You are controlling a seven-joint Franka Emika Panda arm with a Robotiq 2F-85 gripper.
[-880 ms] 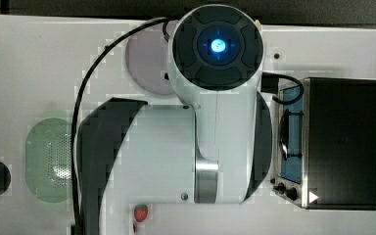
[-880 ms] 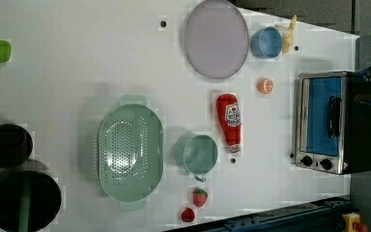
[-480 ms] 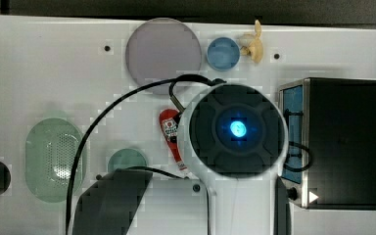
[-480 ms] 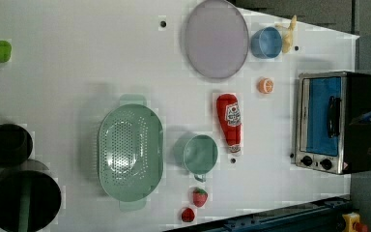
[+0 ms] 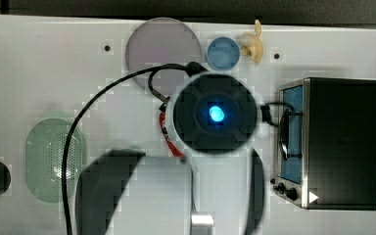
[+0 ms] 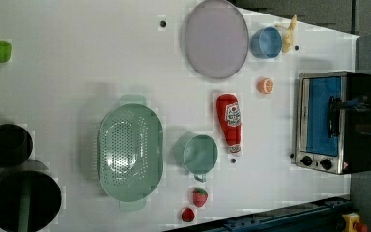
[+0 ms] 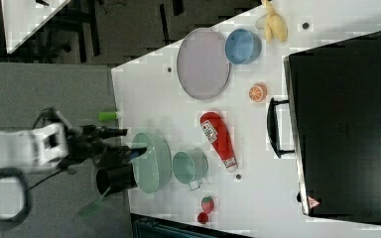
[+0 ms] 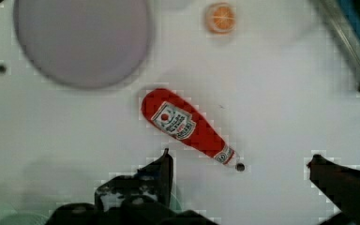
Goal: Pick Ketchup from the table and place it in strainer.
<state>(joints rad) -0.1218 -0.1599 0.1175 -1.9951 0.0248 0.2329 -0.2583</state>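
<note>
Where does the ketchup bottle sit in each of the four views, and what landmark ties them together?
Top view: Ketchup, a red sliver beside the arm, centre.
Left view: Ketchup, right of centre.
Right view: Ketchup, centre.
Wrist view: Ketchup, centre.
Landmark: the lilac plate, near the bottle's wide end.

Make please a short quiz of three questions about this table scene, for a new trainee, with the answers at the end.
1. True or false: the ketchup bottle already lies inside the strainer.
2. In the left view, what stands between the strainer and the ketchup bottle?
A. the green cup
B. the blue cup
C. the orange slice
3. Fill in the word: in the wrist view the gripper hangs above the bottle's cap end with its fingers ____.

Key:
1. False; it lies flat on the white table, apart from the strainer.
2. A
3. open, with nothing held between them.
</note>
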